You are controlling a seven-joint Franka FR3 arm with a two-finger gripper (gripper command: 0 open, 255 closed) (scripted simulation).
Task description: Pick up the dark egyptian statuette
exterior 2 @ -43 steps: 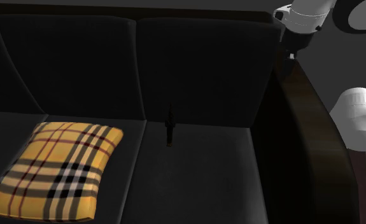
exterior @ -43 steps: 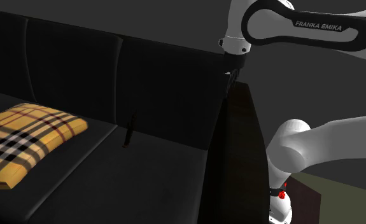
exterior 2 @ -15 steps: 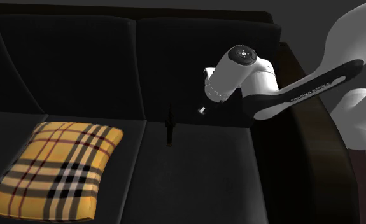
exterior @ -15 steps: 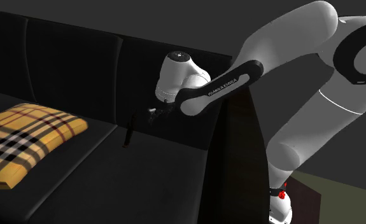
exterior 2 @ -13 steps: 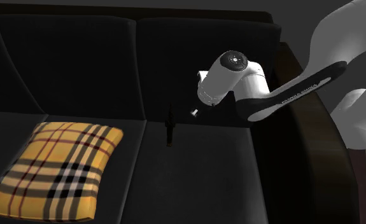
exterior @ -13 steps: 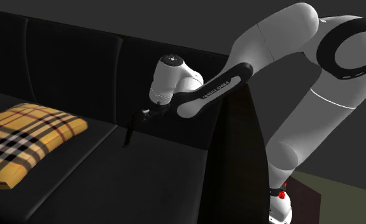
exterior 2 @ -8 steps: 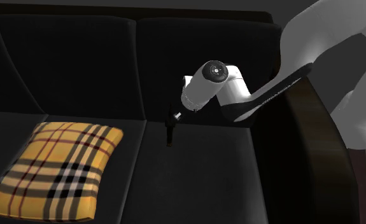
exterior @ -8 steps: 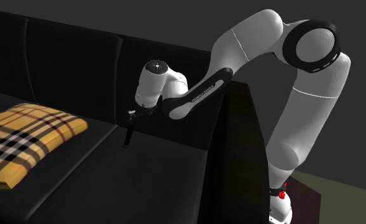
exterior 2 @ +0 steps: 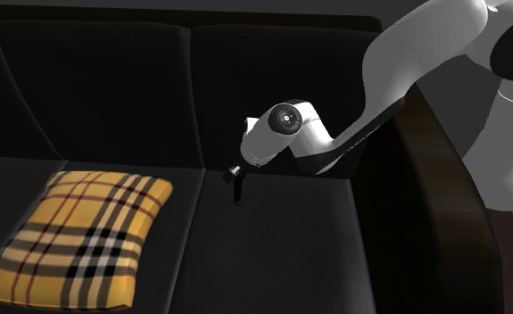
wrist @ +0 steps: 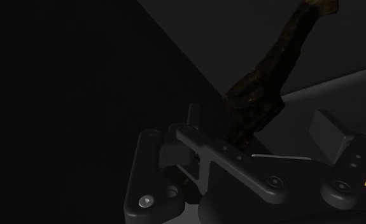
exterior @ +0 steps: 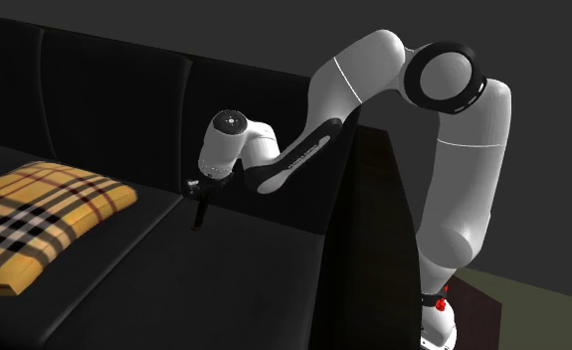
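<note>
The dark egyptian statuette (exterior: 198, 213) (exterior 2: 237, 192) is a thin, slender figure standing on the black sofa seat, right in front of the backrest. My gripper (exterior: 203, 189) (exterior 2: 237, 173) has come down over its upper end. Seen from the wrist, the brown-black statuette (wrist: 268, 76) runs out from between the two black fingers (wrist: 193, 116), which stand apart on either side without clasping it. The gripper (wrist: 261, 125) is open.
A yellow plaid pillow (exterior: 35, 221) (exterior 2: 80, 236) lies on the seat well off to the shoulder view's left. The sofa backrest (exterior: 254, 119) rises just behind the statuette. The dark armrest (exterior: 373, 249) (exterior 2: 433, 205) stands between seat and stand.
The arm swung down from above the armrest and reached across the seat to the shoulder view's left, bringing the gripper onto the statuette's top. The statuette has not moved.
</note>
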